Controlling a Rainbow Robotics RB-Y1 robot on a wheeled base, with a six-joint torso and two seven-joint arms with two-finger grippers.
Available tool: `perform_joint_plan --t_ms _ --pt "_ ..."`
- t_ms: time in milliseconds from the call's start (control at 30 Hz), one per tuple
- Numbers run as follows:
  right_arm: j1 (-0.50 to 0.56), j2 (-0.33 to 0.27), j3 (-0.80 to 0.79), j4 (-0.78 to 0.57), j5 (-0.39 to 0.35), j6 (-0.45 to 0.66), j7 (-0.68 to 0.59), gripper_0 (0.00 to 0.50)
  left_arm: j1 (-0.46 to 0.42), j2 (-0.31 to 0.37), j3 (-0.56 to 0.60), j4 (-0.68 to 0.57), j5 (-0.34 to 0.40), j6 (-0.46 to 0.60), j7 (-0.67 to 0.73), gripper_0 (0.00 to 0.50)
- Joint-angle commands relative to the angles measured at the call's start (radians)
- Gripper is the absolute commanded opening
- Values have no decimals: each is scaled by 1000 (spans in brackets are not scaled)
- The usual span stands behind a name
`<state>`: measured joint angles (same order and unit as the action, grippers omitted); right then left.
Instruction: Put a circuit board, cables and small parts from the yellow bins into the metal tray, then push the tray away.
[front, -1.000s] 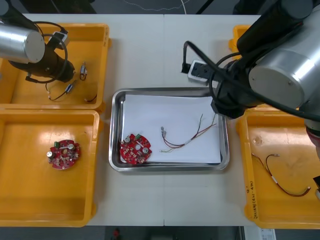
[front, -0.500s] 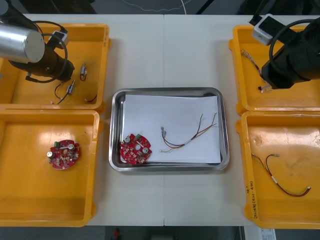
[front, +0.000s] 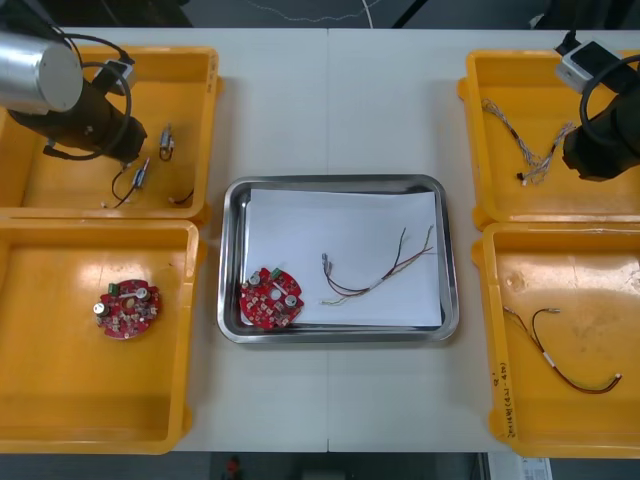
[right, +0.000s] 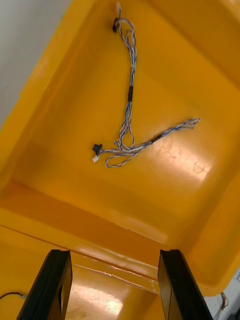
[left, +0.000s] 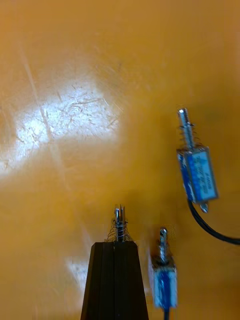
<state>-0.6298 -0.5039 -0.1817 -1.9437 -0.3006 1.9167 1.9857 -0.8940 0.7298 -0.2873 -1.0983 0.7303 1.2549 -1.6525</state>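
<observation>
While the left gripper (left: 119, 244) is low in the far-left bin (front: 207, 110), its jaws are pressed together. Past them shows the sprung tip of a small part (left: 119, 226), though the rest of it is hidden behind them. Two loose parts (left: 197, 172) lie just beside on the bin floor, apart from each other. Each has a boxy metal body with a pin and spring at one end and a black lead at the other.

The near-left bin (front: 192, 330) holds one spare board (front: 127, 308).

On the table (front: 330, 100) between the bins, the tray (front: 231, 260) is white inside. A board (front: 270, 297) lies in its near-left corner, close to the rim. It is round and red, studded with silver and green components. A thin cable (front: 375, 270) of red and yellow strands runs from the tray's middle toward its right side.

The right gripper (right: 114, 252) hangs above the far-right bin (front: 472, 150), jaws spread with nothing between them. A twisted cable (right: 127, 125), blue and white, lies looped on the bin floor beyond it. The near-right bin (front: 486, 330) holds a dark cable (front: 560, 362), curved.
</observation>
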Motion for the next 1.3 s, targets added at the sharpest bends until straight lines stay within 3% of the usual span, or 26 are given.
perform_joint_plan --t_ms 33,267,467,633,833,867,900,933,967,1300 --pt "-1 12 -70 22 15 3 -51 500 0 36 88 -89 5 77 -75 0" --pt "-44 38 -127 100 40 3 -76 500 -5 48 115 -120 6 103 -75 0" --pt "-185 45 -211 316 109 3 -90 500 -6 49 134 -123 6 107 -76 0" --pt "-291 2 -222 516 127 3 -199 500 -6 49 143 -123 5 107 -76 0" --pt "-341 -38 -220 609 132 3 -314 500 -6 51 143 -123 8 107 -72 7" --pt "-346 -39 -222 615 133 3 -324 500 -6 51 143 -123 6 107 -72 55" --pt "-357 -42 -220 632 133 3 -347 500 -6 49 146 -123 6 107 -72 280" --pt "-369 -42 -220 654 135 -2 -373 500 -6 49 149 -123 6 107 -73 433" --pt "-378 -47 -222 667 138 -10 -389 500 -6 49 148 -123 6 107 -73 495" --pt "-574 -125 -222 1052 166 -215 -492 500 -6 49 148 -124 -3 113 -70 500"
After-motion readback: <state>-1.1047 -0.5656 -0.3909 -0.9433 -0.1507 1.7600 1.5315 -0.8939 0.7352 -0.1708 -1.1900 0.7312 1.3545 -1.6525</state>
